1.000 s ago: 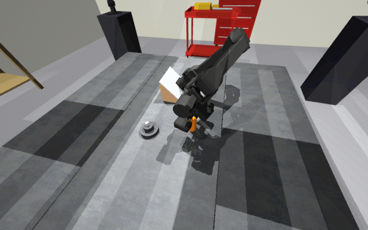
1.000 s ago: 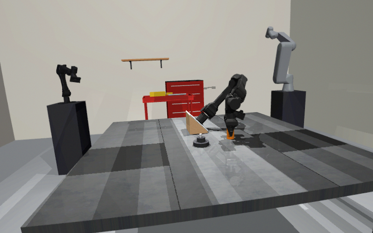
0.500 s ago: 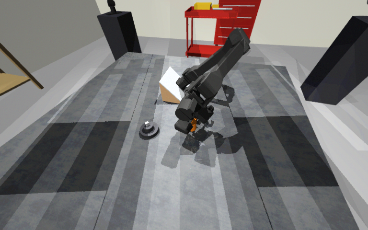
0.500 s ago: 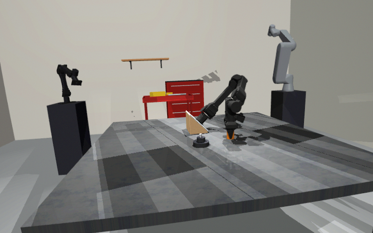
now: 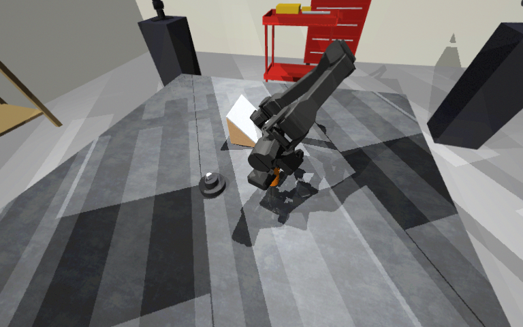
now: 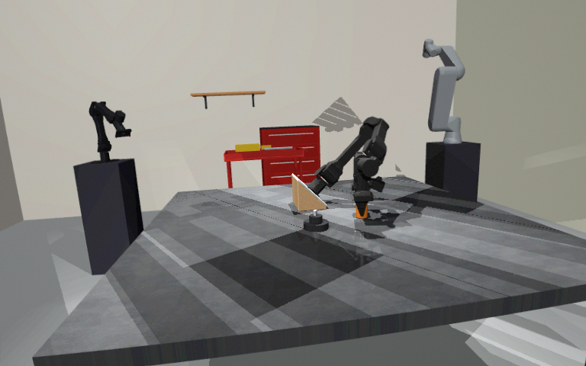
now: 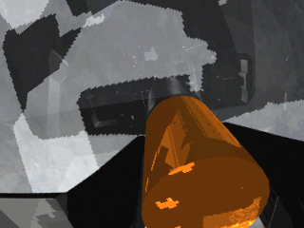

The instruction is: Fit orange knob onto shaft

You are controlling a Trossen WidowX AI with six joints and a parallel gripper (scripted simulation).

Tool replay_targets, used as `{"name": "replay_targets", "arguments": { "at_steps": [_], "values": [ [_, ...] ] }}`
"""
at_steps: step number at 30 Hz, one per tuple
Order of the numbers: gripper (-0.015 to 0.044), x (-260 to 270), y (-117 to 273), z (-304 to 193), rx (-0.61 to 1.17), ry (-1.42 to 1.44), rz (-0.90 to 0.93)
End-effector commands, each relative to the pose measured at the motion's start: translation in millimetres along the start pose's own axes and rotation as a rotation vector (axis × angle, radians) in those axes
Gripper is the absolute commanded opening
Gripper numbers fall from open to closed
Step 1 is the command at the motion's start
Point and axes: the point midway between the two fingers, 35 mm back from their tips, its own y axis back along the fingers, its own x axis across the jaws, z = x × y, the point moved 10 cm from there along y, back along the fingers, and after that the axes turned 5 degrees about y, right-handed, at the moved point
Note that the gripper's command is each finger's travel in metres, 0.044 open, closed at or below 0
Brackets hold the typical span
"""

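The orange knob (image 5: 274,178) (image 6: 365,211) (image 7: 209,190) stands upright at the table top, right of the pedestal in the top and exterior views. My gripper (image 5: 274,176) (image 6: 362,210) (image 7: 182,137) points down and is shut on the knob, with a dark finger on either side of it. The knob's underside and hole are hidden. The round dark pedestal (image 5: 211,191) (image 6: 316,226) stands on the table, apart from the knob, with the short silver shaft (image 5: 208,176) (image 6: 315,213) upright on top. I cannot tell which way the shaft's flat side faces. The wrist view does not show the pedestal.
A wooden wedge (image 5: 239,135) (image 6: 304,198) with a white sloping face stands behind the pedestal, close to my arm. The grey table (image 5: 246,293) (image 6: 276,315) has strong shadows and reflections. A red cart (image 5: 283,71) (image 6: 233,157) and dark pillars stand beyond it.
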Motion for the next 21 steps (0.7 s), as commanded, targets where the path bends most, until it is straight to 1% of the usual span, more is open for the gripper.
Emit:
{"name": "replay_targets", "arguments": {
  "at_steps": [1,11,21],
  "values": [
    [0.0,-3.7,16.8,0.1,0.002,0.002,-0.019],
    [0.0,-4.4,75.3,-0.4,0.011,-0.014,-0.049],
    [0.0,8.0,132.4,0.4,0.008,-0.028,-0.073]
  ]
}}
